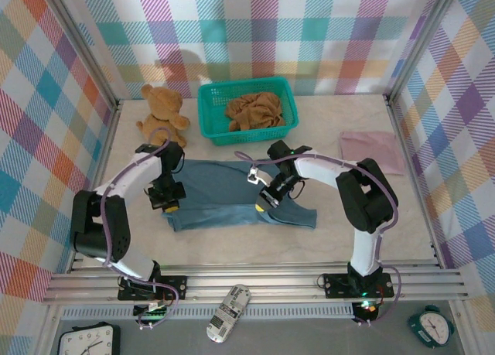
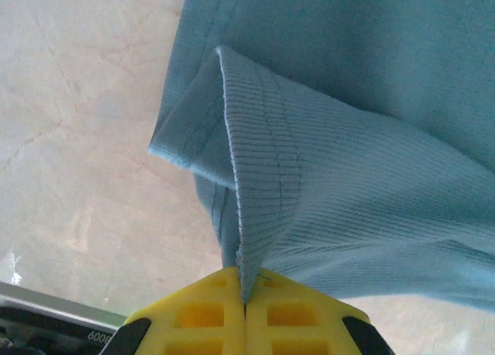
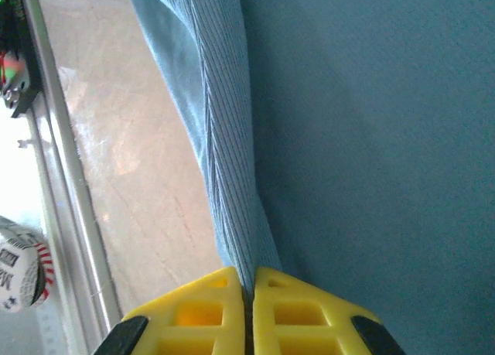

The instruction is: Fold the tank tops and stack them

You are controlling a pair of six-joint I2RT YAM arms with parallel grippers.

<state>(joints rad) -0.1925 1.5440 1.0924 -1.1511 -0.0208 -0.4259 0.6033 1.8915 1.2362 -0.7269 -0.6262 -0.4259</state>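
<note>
Pale table (image 1: 232, 245) with blue tank top (image 1: 220, 191), pink tank top (image 1: 371, 151), teddy bear (image 1: 162, 111), basket (image 1: 247, 136)

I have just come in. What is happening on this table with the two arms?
Two robot arms are working on tank tops. The left claw and the right claw are each shut on a pinch of the slate blue tank top, which lies spread in the middle of the table. The dusty pink tank top lies flat, seemingly folded, at the right. The ochre brown tank top sits crumpled in the teal mesh basket at the back, beside a teddy bear.
</note>
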